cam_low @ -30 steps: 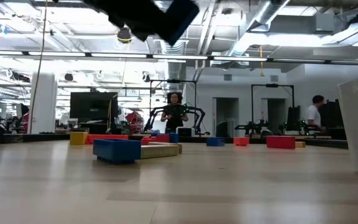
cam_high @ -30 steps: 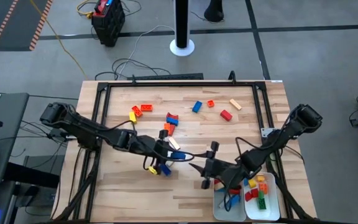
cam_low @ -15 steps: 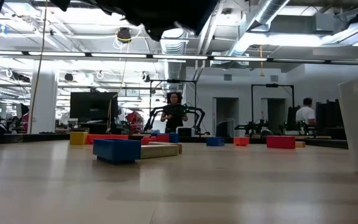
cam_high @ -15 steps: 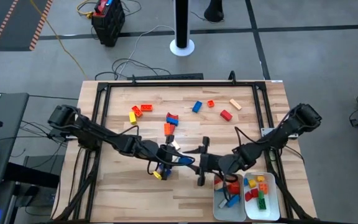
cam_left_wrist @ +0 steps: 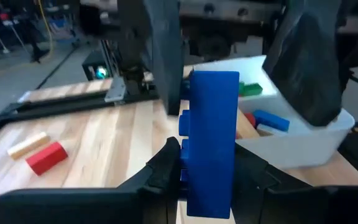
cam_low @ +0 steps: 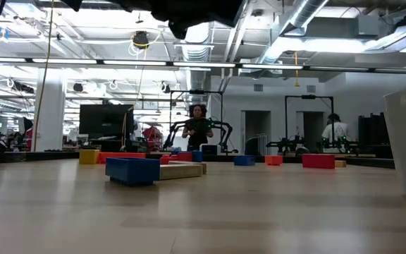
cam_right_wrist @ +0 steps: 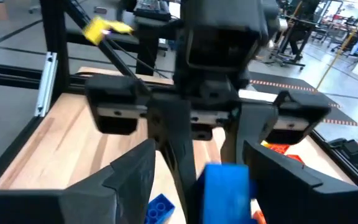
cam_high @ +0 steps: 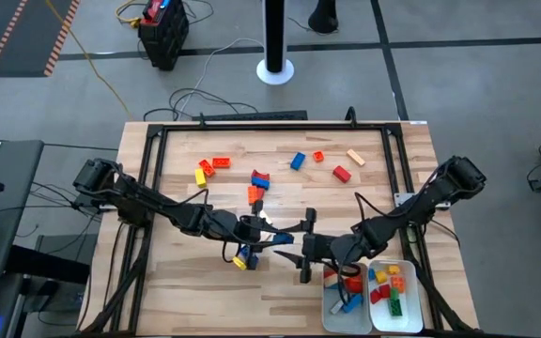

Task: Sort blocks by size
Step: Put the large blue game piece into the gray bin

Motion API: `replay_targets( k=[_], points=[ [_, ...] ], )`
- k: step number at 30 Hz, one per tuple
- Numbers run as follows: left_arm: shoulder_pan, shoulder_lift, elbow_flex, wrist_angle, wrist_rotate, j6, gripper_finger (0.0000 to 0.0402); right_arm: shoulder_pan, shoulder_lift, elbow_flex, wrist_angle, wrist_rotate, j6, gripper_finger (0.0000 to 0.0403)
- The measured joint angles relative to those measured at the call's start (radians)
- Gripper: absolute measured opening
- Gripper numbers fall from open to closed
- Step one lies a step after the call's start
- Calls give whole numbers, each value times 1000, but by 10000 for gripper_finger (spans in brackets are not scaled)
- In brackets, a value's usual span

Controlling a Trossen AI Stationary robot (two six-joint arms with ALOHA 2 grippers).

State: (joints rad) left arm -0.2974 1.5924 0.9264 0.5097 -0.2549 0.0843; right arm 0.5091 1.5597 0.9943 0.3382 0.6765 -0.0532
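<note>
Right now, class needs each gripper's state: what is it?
Left gripper: closed on a blue block.
Right gripper: open around that block, not gripping.

I see the left gripper [cam_high: 269, 235] and right gripper [cam_high: 301, 246] meeting just below frame center, a blue block [cam_high: 270, 236] between them. Loose blocks [cam_high: 298, 161] lie scattered across the upper table [cam_high: 186, 282]. Two white trays [cam_high: 397, 319] at lower right contain sorted pieces.
</note>
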Motion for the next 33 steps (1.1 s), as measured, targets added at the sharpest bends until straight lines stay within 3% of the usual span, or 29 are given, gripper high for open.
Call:
replay_targets(
  k=[6, 12, 16, 21, 24, 26, 29, 33],
  points=[
    [3, -1, 0, 48, -8, 24, 93, -2, 0, 0, -2, 3, 3, 232],
    [1, -1, 0, 28, -8, 26, 93, -10, 0, 0, -20, 5, 7, 118],
    [3, -1, 0, -4, -18, -9, 109, -16, 0, 2, -54, -1, 37, 116],
    [3, -3, 0, -132, -62, -64, 172, 1, -12, 1, -156, 2, 73, 116],
    [4, -13, 0, -278, -73, -107, 206, 40, -61, 1, -267, -13, 185, 116],
    [4, -18, 0, -376, -73, -137, 219, 66, -99, 2, -379, -82, 295, 116],
    [3, -25, 0, -465, -68, -186, 225, 111, -145, 2, -557, -165, 501, 116],
    [-9, -34, 0, -546, -21, -207, 222, 182, -168, 2, -737, -188, 759, 120]
  ],
)
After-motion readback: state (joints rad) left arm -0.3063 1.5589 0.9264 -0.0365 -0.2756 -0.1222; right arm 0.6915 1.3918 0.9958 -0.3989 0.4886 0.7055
